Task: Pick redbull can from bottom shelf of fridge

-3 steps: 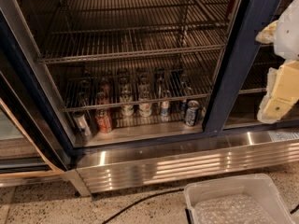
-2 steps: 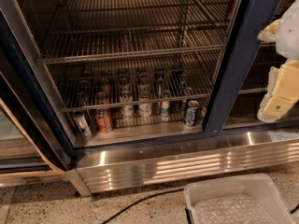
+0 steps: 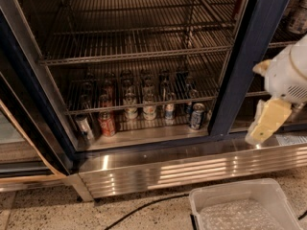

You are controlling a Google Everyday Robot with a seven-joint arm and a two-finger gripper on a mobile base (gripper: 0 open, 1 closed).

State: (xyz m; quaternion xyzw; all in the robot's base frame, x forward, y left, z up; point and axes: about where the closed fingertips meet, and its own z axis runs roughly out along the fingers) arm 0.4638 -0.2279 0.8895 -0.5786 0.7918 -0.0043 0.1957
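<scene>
Speckled flooring and a pale plastic bin [image 3: 230, 190] fill the foreground below the fridge [image 3: 168, 169], and since a second ago my gripper [image 3: 271, 114] has dropped lower and slid slightly left, which I take as the start of my descent toward shelf height (the cans have not moved). It is fully open and holds nothing. Upright on the bottom shelf [image 3: 144, 135], the redbull can [image 3: 169, 110] stands well to my gripper's left and deeper inside, beyond the navy frame post [image 3: 240, 71], with a darker navy can [image 3: 197, 116] between us.
</scene>
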